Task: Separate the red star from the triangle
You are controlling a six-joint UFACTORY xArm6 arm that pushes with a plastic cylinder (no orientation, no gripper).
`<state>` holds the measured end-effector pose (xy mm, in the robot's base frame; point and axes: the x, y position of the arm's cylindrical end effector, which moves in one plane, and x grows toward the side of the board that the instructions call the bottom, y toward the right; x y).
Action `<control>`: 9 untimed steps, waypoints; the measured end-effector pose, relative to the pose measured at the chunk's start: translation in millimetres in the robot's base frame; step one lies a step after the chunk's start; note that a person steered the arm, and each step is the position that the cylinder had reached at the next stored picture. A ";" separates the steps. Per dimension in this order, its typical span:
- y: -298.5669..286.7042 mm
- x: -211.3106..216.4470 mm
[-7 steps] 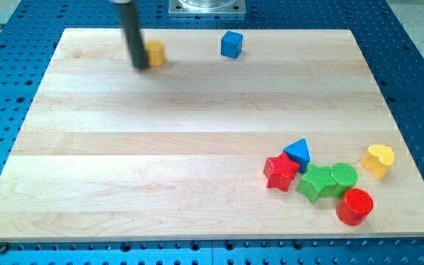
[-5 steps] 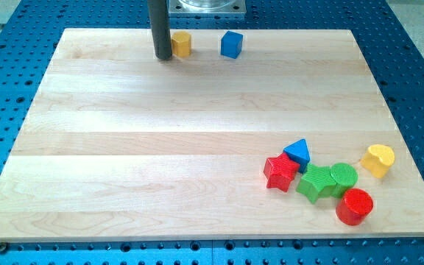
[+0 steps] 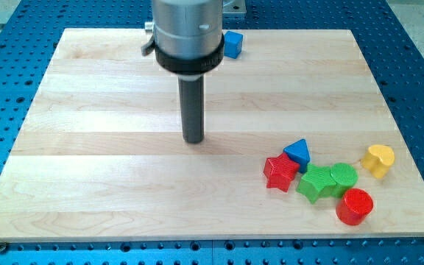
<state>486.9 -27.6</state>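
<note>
Red star (image 3: 280, 172) lies on the wooden worktop (image 3: 87, 162) in the near right part, with the blue triangle (image 3: 297, 152) just beyond it on its right, the two touching or all but touching at the star's far right point. Going left to right across the scene: the left half of the worktop has no blocks in view, and my tip (image 3: 193, 139) rests near the middle, well to the left of the red star and slightly farther back than it, apart from every block. The dark rod rises from the tip to a broad grey housing that covers part of the far edge, and a blue cube (image 3: 232, 44) peeks out just to the right of that housing, at the far side. This arm has no jaws, so there is nothing apart or together to report; only the rod end meets the surface. Right of the star sits a green block (image 3: 316, 182) of irregular shape, touching a green cylinder (image 3: 343, 176) beside it. A red cylinder (image 3: 355, 206) stands nearer and just right of the green pair. Farthest right, a yellow block (image 3: 377, 160) with a rounded, heart-like outline stands a little apart from the others.
</note>
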 end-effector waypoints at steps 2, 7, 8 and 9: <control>40.9 124.3; 151.3 -51.8; 144.8 -102.4; 143.8 -138.6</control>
